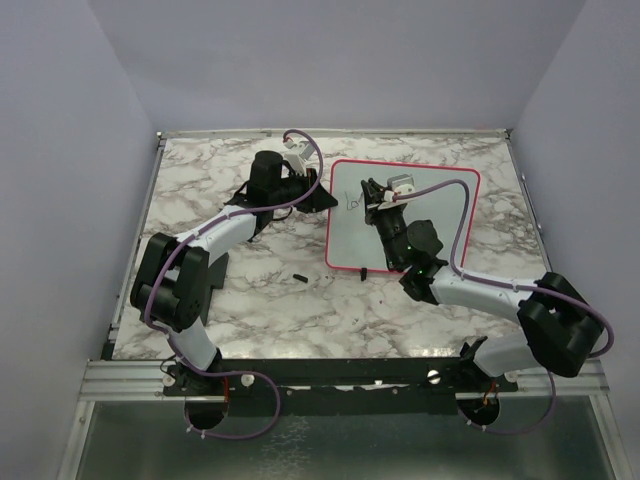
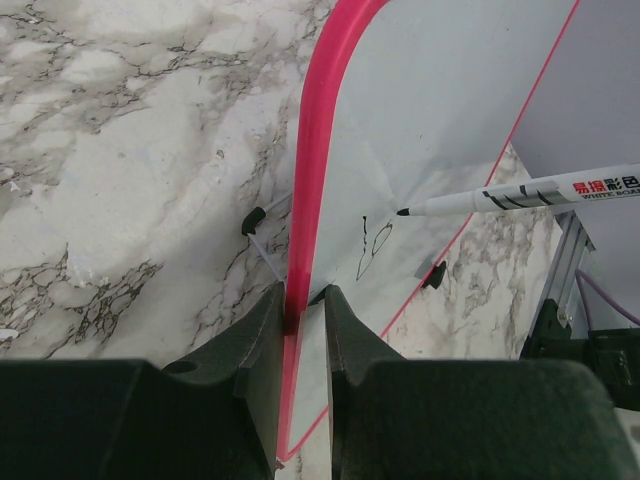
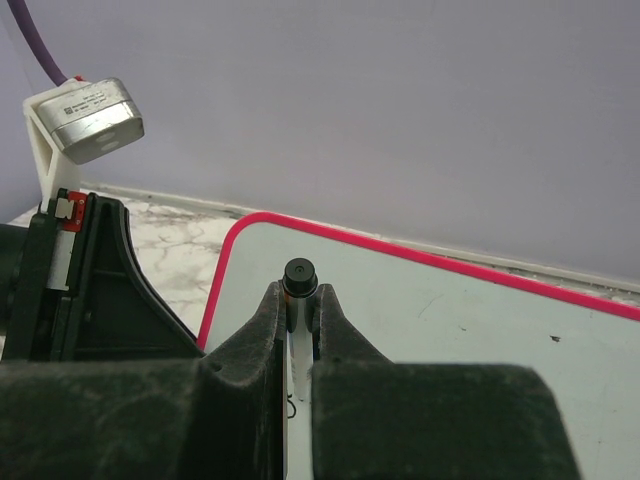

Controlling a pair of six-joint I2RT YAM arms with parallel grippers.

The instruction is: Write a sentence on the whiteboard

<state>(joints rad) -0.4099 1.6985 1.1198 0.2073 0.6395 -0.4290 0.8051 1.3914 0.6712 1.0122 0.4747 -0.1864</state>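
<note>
left gripper [image 2: 302, 310] pinching whiteboard [image 2: 430, 120] frame, steadying it | right gripper [image 3: 300, 296] clamping marker [image 2: 520, 193], tip near first strokes of sentence [image 2: 372, 245]

The pink-framed white rectangular whiteboard [image 2: 430, 100] looks smooth and faintly glossy; the grey-veined marble-patterned bench [image 2: 130, 180] beneath it, satin; the white marker pen [image 2: 520, 195], smooth plastic.
</note>
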